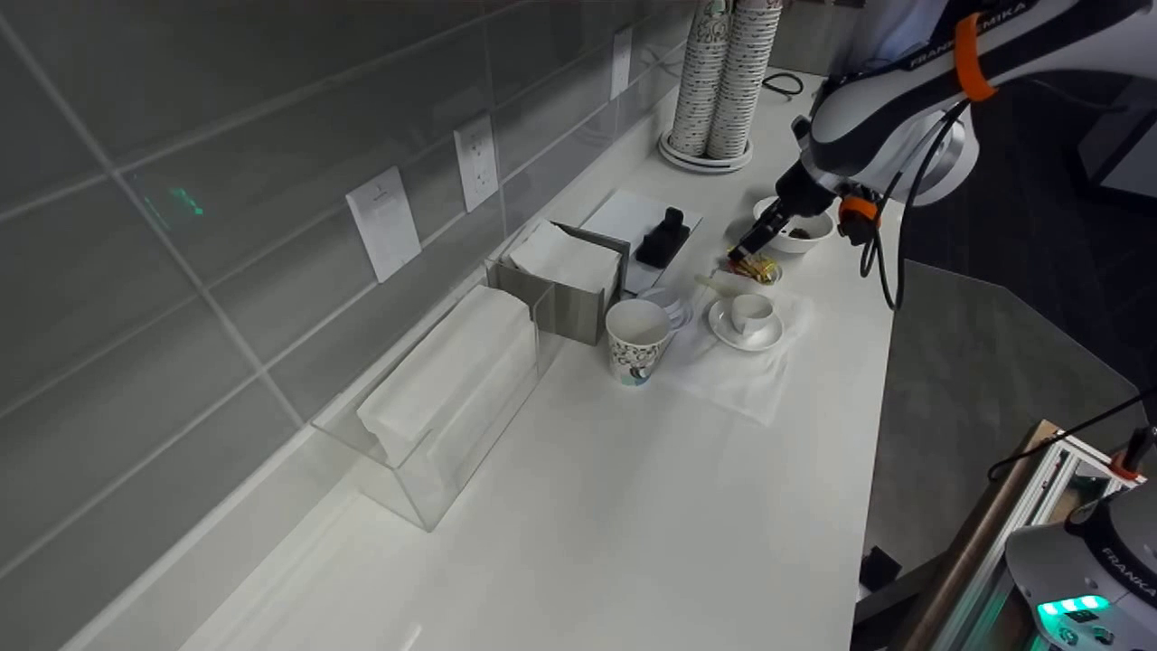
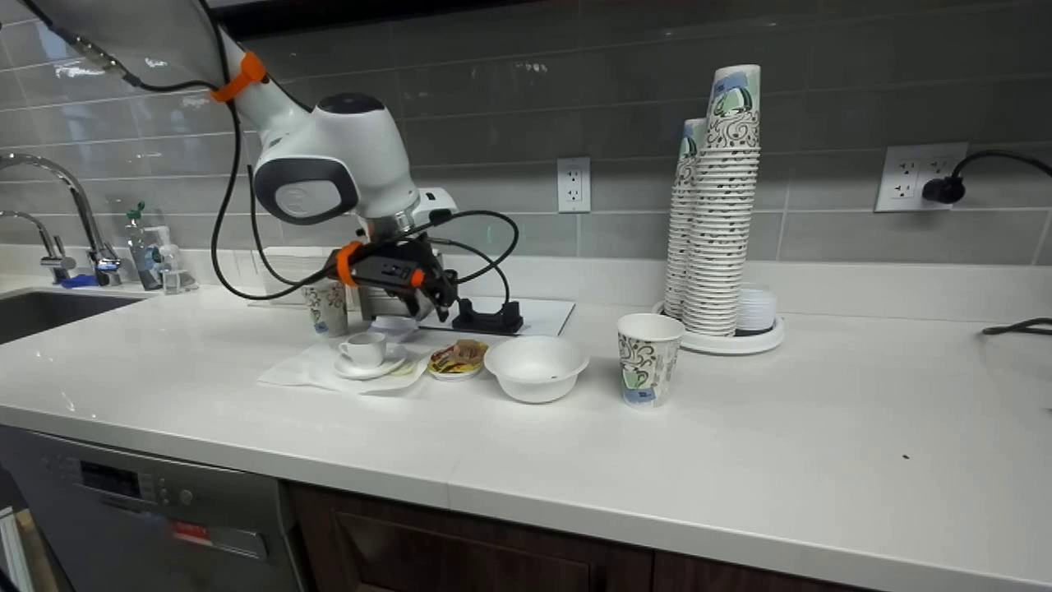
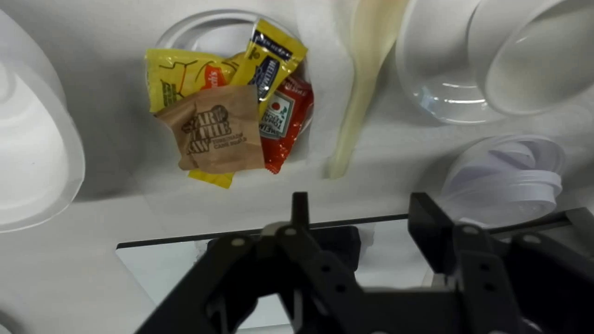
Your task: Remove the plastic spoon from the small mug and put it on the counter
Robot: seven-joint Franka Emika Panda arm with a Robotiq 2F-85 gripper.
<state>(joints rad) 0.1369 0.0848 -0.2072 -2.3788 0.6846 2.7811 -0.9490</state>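
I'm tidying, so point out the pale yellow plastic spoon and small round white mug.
Pale yellow plastic spoon [image 3: 362, 93]: wrist view, its handle.
Small round white mug [image 2: 367, 352]: in an exterior view, outer wall.

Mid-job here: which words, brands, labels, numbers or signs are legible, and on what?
"IN THE RAW": brown packet; other print blurred.
"ch's", start unclear: red logo on a yellow packet.
"HELLM", ending unclear: navy-labelled packet.
"OPEN HERE", faint: same packet.
"TOMATO KETCHUP": red packet; other print blurred.
"FRANK" and "EMIKA", orange band between: robot arm.
"FRANKA": robot base.
Too small to read: wall plate, dishwasher panel, red sticker.
No legible numbers.
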